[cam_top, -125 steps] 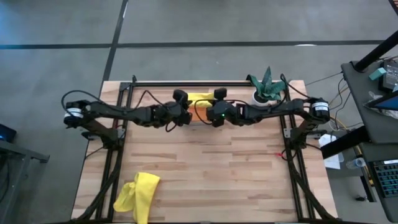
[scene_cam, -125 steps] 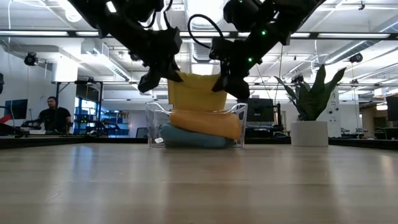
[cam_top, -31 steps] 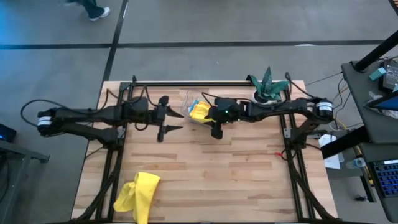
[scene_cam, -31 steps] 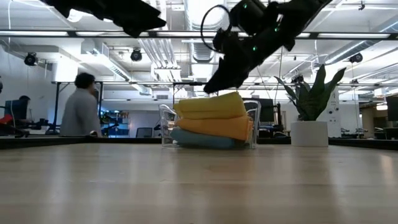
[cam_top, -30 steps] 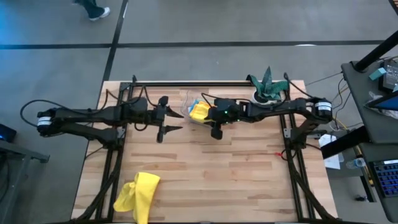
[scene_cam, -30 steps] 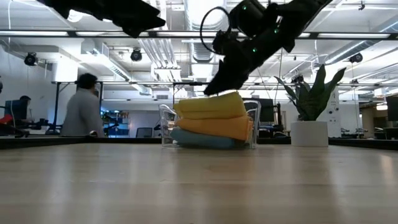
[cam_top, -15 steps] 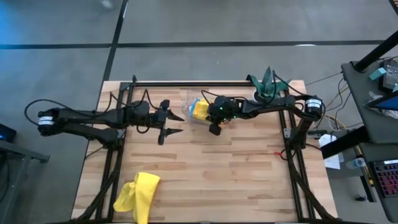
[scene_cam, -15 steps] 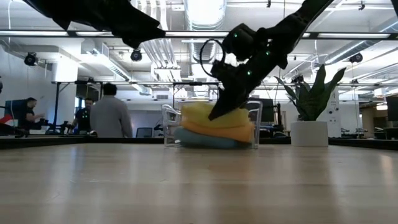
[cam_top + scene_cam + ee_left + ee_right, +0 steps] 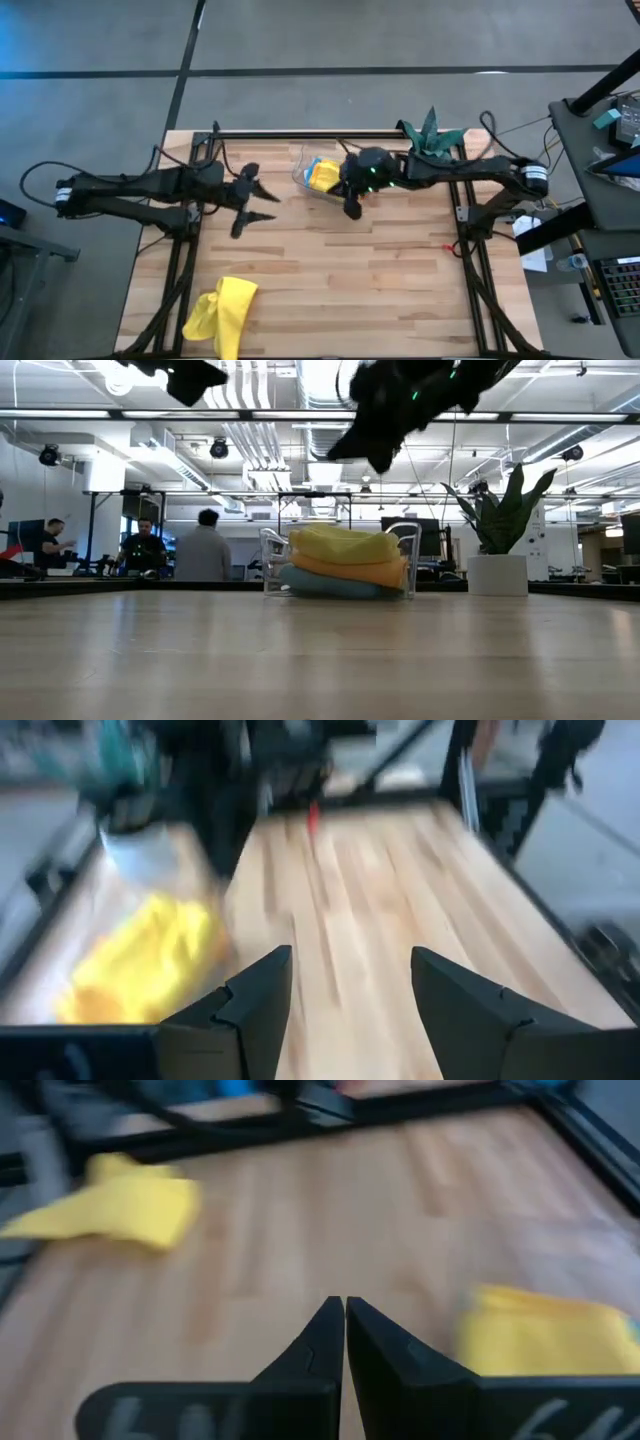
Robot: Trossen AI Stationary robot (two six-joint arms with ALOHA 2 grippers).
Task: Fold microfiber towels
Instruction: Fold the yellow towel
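- Since half a second ago the right gripper (image 9: 375, 455) has lifted off the top yellow towel (image 9: 343, 544) and now hangs above the stack, while the left gripper (image 9: 252, 201) has drawn back toward the table's left side.
- That folded yellow towel lies on top of an orange towel (image 9: 350, 569) and a turquoise towel (image 9: 325, 584), all stacked in the clear tray (image 9: 268, 550) at the far edge of the table.
- The other yellow towel (image 9: 222, 314) lies crumpled near the front left corner, well apart from both arms.
- The right gripper's fingers are pressed together on nothing; the left gripper's fingers are spread and empty.
- A potted plant (image 9: 431, 135) stands just beside the tray; people show in the room behind.
- Judged from this, stowing one towel is done, and the next move calls for reaching the loose yellow towel and spreading it flat for folding.
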